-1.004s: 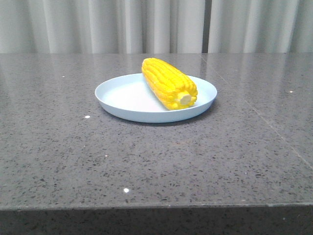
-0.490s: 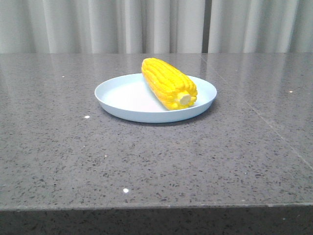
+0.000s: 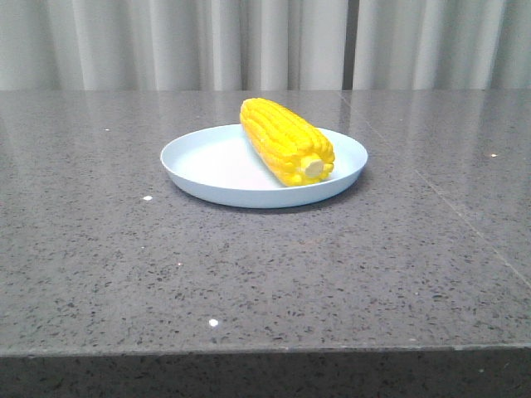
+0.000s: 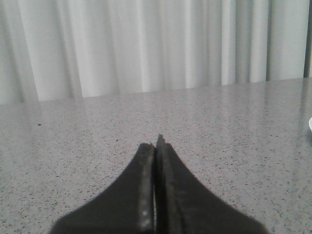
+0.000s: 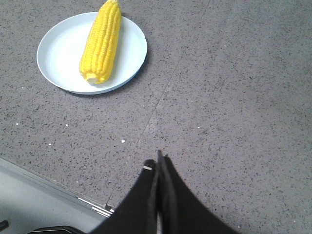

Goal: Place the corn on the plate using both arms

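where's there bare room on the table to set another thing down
Nearly everywhere. Bare countertop runs between the plate and the near edge, and to either side of the plate. The only occupied spot is the plate, with the corn lying across its right half; its left half is bare.

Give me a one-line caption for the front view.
Corn lying on the pale blue plate, both on the speckled grey table.
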